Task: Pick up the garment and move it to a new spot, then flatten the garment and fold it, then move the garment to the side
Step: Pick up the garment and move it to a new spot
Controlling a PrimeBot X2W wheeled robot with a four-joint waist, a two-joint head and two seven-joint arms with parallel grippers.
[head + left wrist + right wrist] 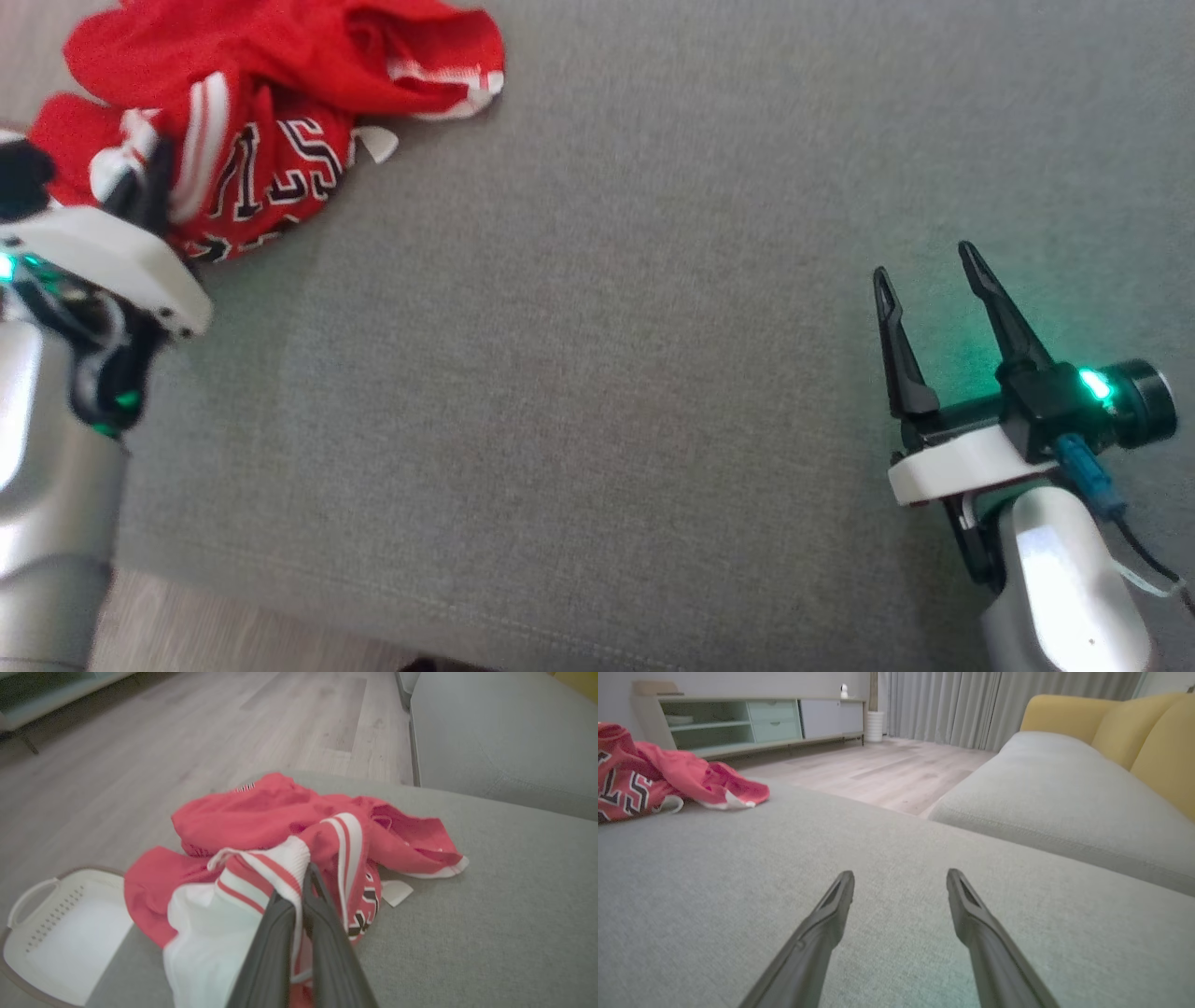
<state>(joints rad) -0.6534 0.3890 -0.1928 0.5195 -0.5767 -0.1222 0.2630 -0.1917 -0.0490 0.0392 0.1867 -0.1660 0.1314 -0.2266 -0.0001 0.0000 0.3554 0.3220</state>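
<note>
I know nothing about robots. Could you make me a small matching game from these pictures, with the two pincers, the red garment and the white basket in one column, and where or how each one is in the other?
Things:
1. left pincer
2. right pincer
3. red garment
4. white basket

Places or states:
a. open above the bare grey seat
b. crumpled in a heap
c. low down beside the seat's edge
d. shut on a fold of striped white trim

Right pairs: 1-d, 2-a, 3-b, 4-c.
</note>
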